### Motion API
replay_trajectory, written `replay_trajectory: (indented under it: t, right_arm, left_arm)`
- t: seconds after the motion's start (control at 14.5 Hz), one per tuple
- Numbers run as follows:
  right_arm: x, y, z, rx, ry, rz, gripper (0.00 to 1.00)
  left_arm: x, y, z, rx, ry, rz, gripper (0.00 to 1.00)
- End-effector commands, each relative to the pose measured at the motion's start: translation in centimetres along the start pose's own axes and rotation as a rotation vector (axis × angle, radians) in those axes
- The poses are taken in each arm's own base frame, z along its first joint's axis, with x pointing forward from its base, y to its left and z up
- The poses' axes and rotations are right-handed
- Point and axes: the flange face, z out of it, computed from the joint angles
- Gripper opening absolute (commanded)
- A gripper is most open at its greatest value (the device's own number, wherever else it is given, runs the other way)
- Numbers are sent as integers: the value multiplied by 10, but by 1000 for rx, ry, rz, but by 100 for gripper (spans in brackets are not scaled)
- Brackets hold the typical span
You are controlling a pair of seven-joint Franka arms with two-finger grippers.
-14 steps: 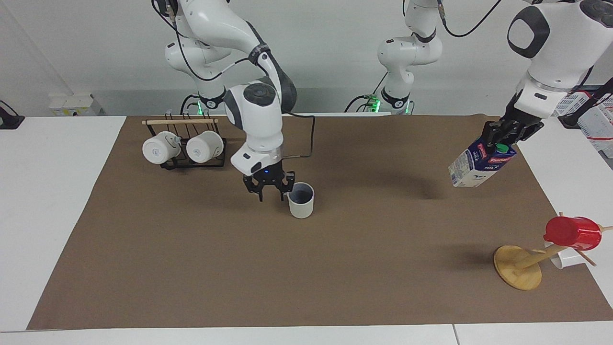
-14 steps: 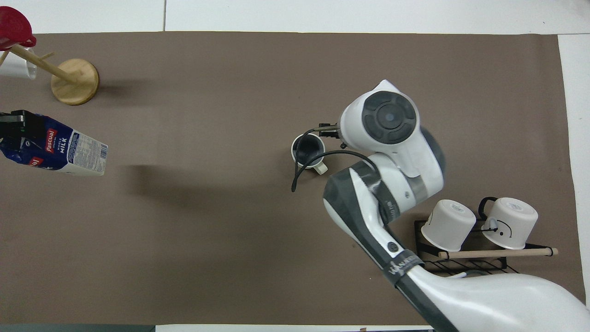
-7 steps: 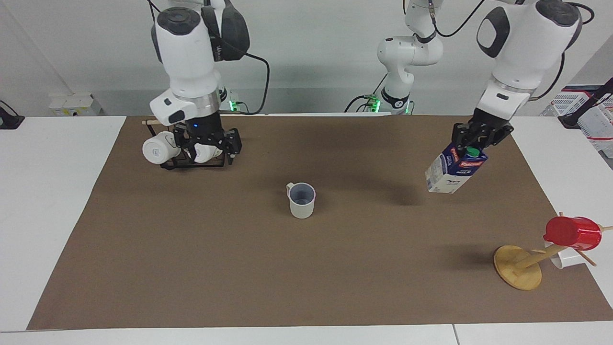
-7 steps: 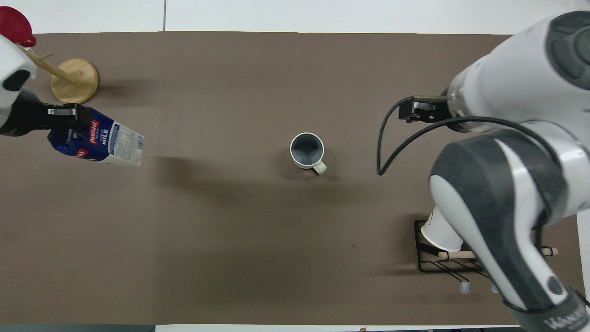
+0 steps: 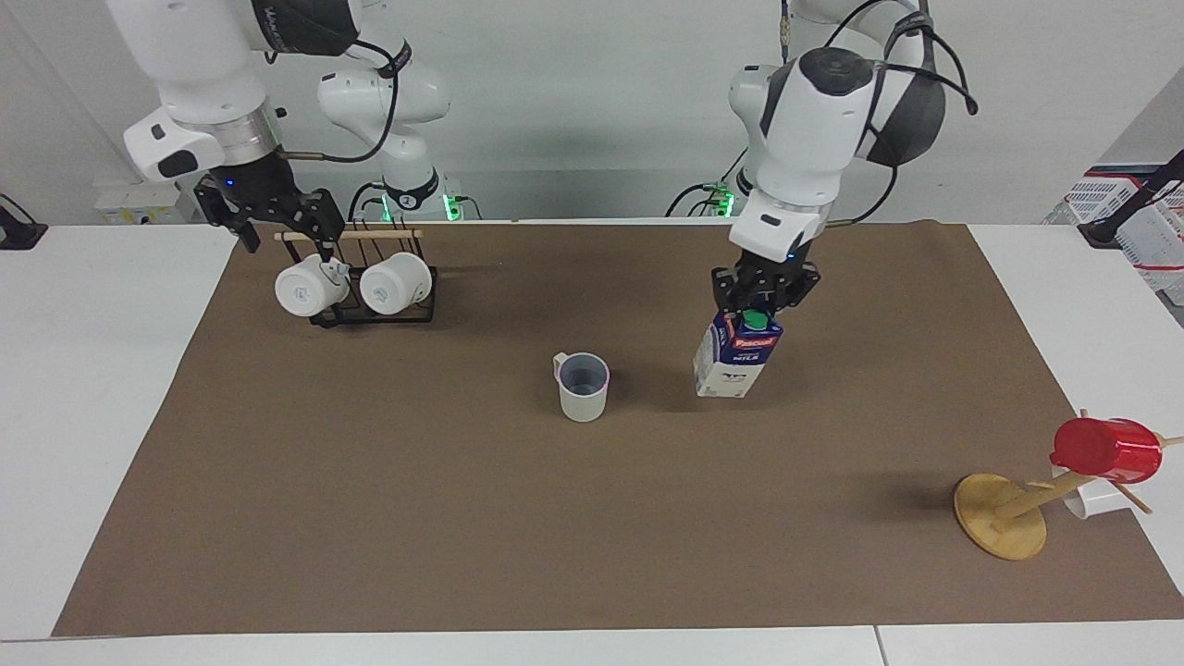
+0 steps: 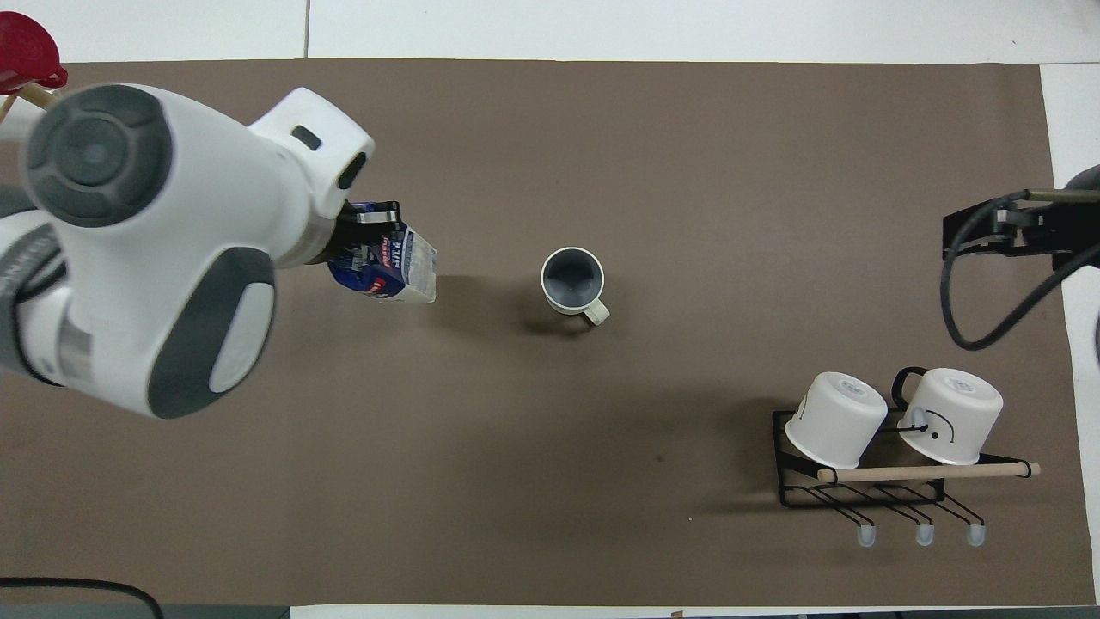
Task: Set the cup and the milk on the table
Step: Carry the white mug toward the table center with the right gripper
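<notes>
The milk carton (image 5: 733, 359) is gripped at its gabled top by the closed left gripper (image 5: 764, 298), slightly tilted, with its base well above the brown mat of the table (image 5: 592, 518). The cup (image 5: 583, 386) is seen upright on the mat, beside the carton toward the right arm's end. The right gripper (image 5: 277, 215), its fingers spread and nothing held, is raised beside the black mug rack (image 5: 375, 313) with two white mugs (image 5: 356, 287).

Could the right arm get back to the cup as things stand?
Probably yes. The right gripper hangs open over the mug rack, and the cup stands alone on bare mat. The left gripper holds the milk beside it, apart.
</notes>
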Motion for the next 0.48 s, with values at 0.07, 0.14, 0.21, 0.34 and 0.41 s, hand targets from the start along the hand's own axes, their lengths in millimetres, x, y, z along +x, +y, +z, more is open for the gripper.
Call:
replay_trajectory:
  t: [0.07, 0.14, 0.21, 0.34, 0.41]
  right_arm:
    - [10, 18, -3, 41, -18, 0, 100]
    - [9, 16, -1, 44, -19, -16, 100]
    - [7, 11, 0, 43, -21, -19, 100]
    - [5, 10, 2, 43, -24, -27, 100]
    - [5, 10, 3, 42, -28, -27, 100]
  left_arm:
    - [-4, 42, 19, 11, 23, -28, 0]
    - [-11, 58, 29, 19, 12, -45, 0]
    - [-17, 71, 38, 42, 19, -64, 0]
    - [-22, 88, 43, 36, 58, -86, 0]
    - [-24, 92, 43, 34, 62, -89, 0]
